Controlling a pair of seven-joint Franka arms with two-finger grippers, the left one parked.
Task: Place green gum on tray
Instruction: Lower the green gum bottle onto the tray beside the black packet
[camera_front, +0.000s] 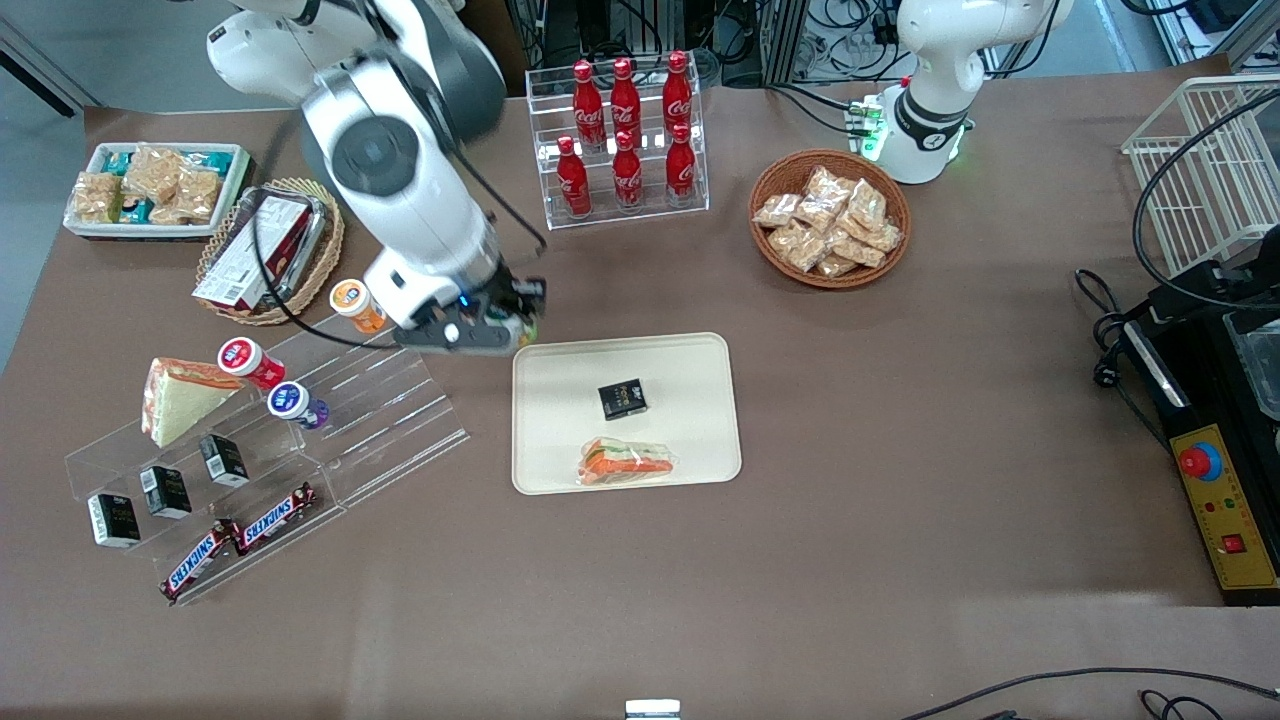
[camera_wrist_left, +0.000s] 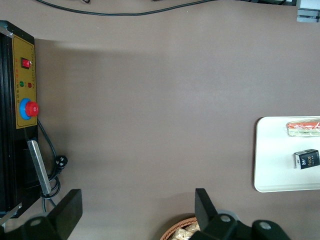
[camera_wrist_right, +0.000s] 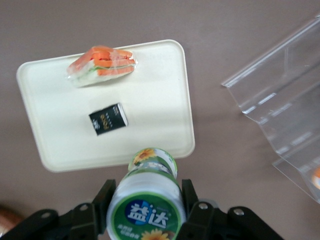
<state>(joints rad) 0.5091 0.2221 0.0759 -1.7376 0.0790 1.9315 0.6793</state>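
Green gum (camera_wrist_right: 146, 199) hangs upright, lid up, fingers (camera_wrist_right: 189, 197) clamped on its sides, above the tray (camera_wrist_right: 60, 145) edge.

Brown table (camera_front: 900, 520). Cream tray (camera_front: 690, 350) at centre. Toward the working arm's end: clear stepped rack (camera_front: 400, 400), small wicker basket (camera_front: 330, 240), white tub (camera_front: 240, 170). Farther from the camera than the tray: cola bottle rack (camera_front: 620, 130), round snack basket (camera_front: 760, 190). Toward the parked arm's end: control box (camera_front: 1220, 480), wire basket (camera_front: 1200, 160). The gripper (camera_front: 522, 325), clamped on the green gum (camera_wrist_right: 147, 200), hangs over the tray's far rim.
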